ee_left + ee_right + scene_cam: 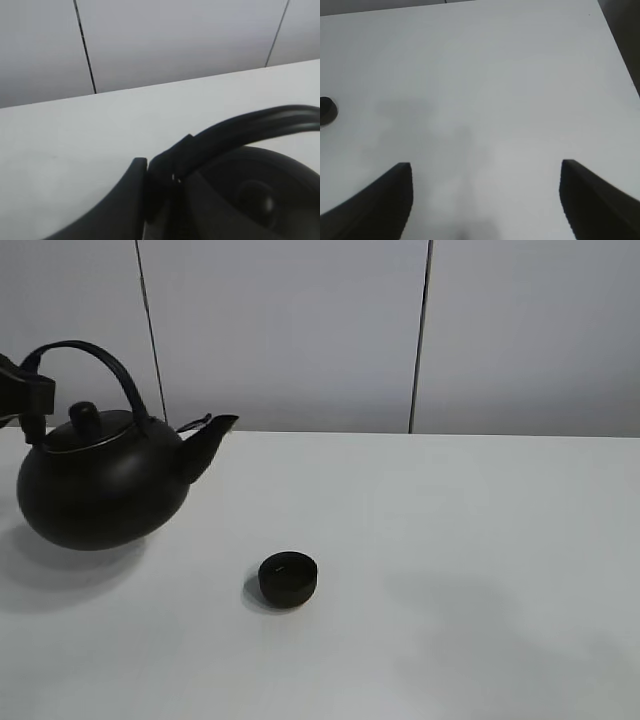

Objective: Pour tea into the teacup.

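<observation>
A big round black kettle (100, 485) with an arched handle hangs a little above the white table (450, 540) at the left, spout pointing right. My left gripper (30, 390) is shut on the kettle's handle (225, 137) at its left end; the kettle lid knob (255, 197) shows below in the left wrist view. The small matte-black teacup (288, 578) stands on the table, right of and nearer than the kettle; it also shows in the right wrist view (327, 110). No tea stream is visible. My right gripper (485, 200) is open and empty above bare table.
A pale wall with dark vertical seams (420, 340) stands behind the table's far edge. The table's right edge (620, 50) shows in the right wrist view. The right arm is out of the exterior view.
</observation>
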`<state>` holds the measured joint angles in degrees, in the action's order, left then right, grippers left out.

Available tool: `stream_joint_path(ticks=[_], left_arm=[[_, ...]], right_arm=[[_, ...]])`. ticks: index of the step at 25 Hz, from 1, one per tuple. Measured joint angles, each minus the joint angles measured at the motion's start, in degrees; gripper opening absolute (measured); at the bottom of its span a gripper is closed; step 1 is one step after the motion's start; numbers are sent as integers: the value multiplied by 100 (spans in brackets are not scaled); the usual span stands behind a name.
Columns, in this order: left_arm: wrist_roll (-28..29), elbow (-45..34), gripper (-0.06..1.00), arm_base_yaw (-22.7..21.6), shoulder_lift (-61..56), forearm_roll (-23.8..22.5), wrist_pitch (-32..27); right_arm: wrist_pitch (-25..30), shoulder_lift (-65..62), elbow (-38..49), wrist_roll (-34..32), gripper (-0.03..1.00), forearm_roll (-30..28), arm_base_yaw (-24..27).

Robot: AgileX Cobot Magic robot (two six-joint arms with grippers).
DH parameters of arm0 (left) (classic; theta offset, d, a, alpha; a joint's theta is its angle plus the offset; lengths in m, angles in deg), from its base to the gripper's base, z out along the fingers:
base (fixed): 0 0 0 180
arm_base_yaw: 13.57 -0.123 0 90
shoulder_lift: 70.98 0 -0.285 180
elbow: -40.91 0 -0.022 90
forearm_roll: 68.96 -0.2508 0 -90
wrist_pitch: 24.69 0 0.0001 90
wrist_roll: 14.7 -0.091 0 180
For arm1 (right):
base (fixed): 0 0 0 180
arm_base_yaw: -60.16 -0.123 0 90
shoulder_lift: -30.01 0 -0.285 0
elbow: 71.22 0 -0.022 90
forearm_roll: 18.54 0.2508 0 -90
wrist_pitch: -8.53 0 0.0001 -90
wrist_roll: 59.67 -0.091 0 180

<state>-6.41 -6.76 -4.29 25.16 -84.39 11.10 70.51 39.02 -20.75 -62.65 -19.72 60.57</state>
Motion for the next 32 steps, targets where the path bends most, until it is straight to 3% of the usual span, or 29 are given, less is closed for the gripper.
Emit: stream_joint_path(ticks=[9,13,26,32], left_arm=[[104,-579,12,-696,-252,-602,709],[-210,-840,12,-730,-257,-646,1027],[-574,-1250,12,-730,-280,-666,1274],[-590,-1250,12,-723,310,-653,2010]], right_arm=[[0,0,0,-5,56,0,0],[-6,0,0,-5,56,0,0],[-6,0,0,-5,56,0,0],[-6,0,0,-5,56,0,0]])
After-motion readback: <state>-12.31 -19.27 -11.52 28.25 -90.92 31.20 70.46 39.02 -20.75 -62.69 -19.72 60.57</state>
